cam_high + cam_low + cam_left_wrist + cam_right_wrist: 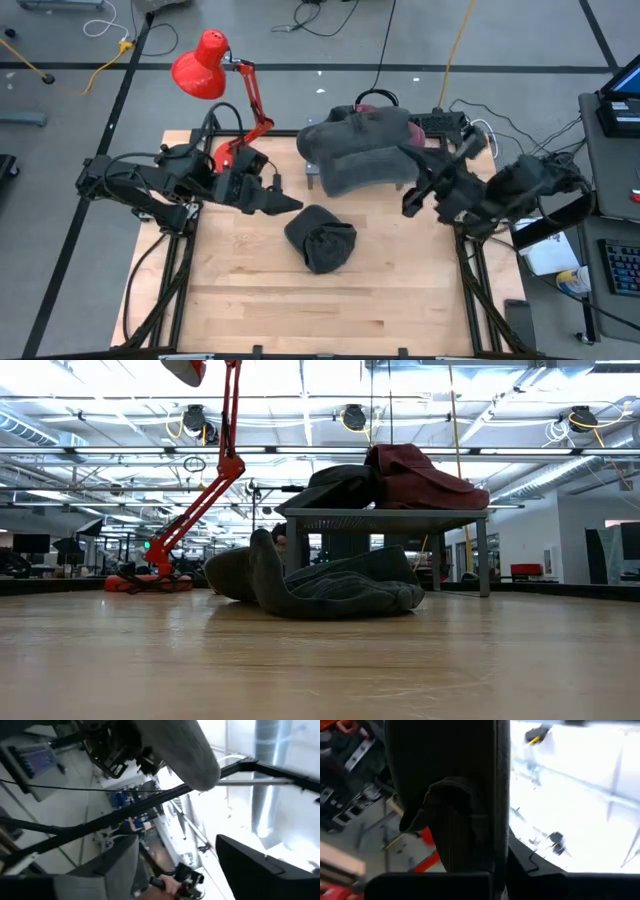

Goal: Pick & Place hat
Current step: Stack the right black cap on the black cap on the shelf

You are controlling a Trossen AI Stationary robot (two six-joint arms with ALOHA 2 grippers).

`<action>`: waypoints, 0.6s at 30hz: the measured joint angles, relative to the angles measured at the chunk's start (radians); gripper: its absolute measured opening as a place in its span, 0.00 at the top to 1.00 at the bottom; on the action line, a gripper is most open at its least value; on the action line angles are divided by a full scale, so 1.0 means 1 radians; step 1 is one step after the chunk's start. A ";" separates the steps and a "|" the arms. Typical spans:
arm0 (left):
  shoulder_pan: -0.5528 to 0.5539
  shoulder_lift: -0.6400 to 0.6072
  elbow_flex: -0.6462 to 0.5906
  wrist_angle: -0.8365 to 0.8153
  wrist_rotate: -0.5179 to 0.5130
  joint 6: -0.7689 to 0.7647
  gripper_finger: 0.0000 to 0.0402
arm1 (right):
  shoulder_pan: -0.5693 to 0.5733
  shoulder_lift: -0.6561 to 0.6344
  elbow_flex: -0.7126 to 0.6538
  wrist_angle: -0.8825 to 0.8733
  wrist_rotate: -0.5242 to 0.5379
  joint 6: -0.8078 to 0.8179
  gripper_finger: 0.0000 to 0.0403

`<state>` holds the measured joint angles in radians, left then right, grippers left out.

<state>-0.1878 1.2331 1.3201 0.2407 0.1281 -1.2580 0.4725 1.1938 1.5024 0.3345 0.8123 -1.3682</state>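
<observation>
High view: dark hat (322, 240) lies crumpled mid-worktop (250, 300), near the rack (318, 176). Left pincer (285, 203), fingers apart, high above it; right pincer (411, 205) together, holding up a dark grey cap. Judged risk: soft fabric snagging a withdrawing finger, dragging the hat.

The near half of the pale wooden bench (300, 300) lies bare. Mid-bench a crumpled dark grey cloth hat (322, 238) blocks the centre. Behind it stands a low grey metal stand (385, 520) piled with dark and maroon garments (365, 145); a red desk lamp (215, 75) crowds the far left corner.
</observation>
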 joint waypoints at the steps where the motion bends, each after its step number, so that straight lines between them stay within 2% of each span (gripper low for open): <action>1: -0.004 0.000 0.000 0.010 -0.006 -0.011 0.30 | 0.017 0.001 0.000 0.032 -0.001 -0.044 0.99; 8: -0.042 0.043 0.000 0.177 -0.106 -0.071 0.20 | 0.099 0.031 0.000 0.202 -0.027 -0.291 0.99; 12: -0.048 0.107 0.000 0.307 -0.112 -0.117 0.21 | 0.113 0.049 0.000 0.225 -0.063 -0.357 0.99; 18: -0.048 0.210 0.000 0.529 -0.149 -0.144 0.23 | 0.111 0.074 0.000 0.222 -0.053 -0.387 0.99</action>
<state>-0.2356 1.4431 1.3201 0.7696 -0.0206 -1.4020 0.5838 1.2682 1.5024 0.5561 0.7593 -1.7548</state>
